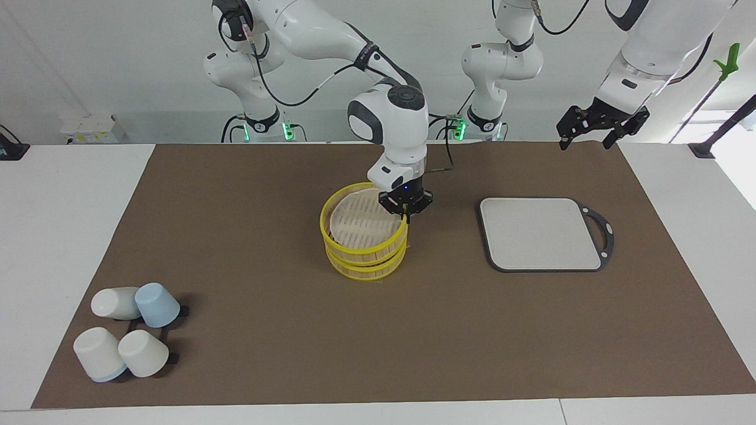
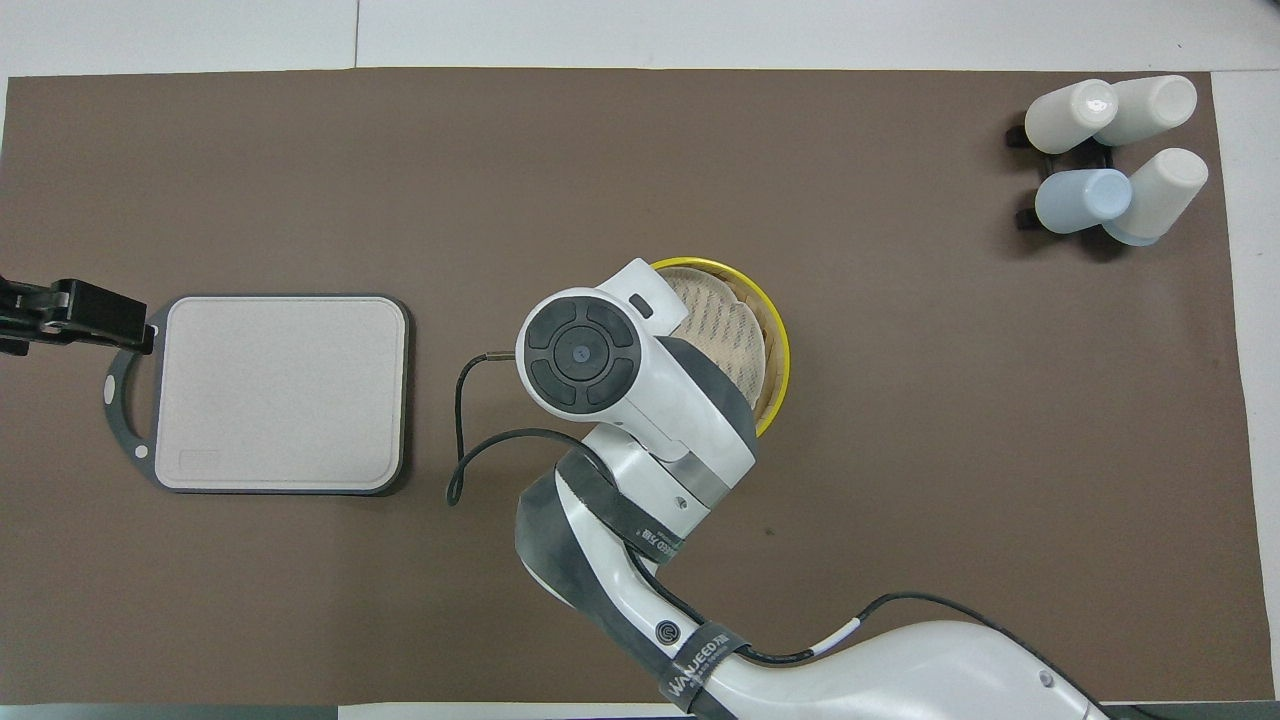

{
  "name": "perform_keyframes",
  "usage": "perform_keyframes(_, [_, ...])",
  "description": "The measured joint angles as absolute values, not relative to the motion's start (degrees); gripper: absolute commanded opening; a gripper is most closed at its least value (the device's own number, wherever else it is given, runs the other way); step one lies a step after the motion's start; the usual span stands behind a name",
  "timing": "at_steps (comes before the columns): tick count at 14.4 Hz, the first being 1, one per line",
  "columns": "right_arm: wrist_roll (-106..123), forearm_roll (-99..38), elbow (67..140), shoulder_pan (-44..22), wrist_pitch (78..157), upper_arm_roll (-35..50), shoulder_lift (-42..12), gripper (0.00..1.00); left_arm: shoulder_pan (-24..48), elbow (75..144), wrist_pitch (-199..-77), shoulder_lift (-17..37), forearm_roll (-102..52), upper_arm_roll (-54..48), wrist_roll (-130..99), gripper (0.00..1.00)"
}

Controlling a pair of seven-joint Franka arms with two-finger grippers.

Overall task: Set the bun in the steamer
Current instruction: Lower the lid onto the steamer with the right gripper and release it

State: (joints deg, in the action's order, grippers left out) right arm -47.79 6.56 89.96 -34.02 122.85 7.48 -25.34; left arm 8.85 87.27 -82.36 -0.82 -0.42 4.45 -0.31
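The steamer [image 1: 361, 267] stands mid-table as stacked yellow-rimmed tiers, with the slatted top tier [image 1: 357, 223] sitting slightly tilted. My right gripper [image 1: 405, 217] is down at the top tier's rim, on the side toward the left arm's end, with its fingers closed across the yellow rim. In the overhead view the right arm's wrist covers that gripper and part of the steamer [image 2: 778, 345]. My left gripper [image 1: 586, 140] hangs open and empty in the air over the mat's edge by the cutting board. No bun shows in either view.
A grey cutting board [image 1: 540, 233] with a dark handle ring lies bare toward the left arm's end, also seen from overhead [image 2: 280, 390]. Several upturned white and pale blue cups [image 1: 127, 333] stand on a rack at the right arm's end, farthest from the robots.
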Motion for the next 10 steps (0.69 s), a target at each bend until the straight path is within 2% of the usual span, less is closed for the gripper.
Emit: perform_keyframes(10, [-47.52,6.57,90.91,-34.04,125.05,7.48,-25.98,0.0,7.85,87.32,-83.8,0.63,-1.52,4.56,-0.31,1.0])
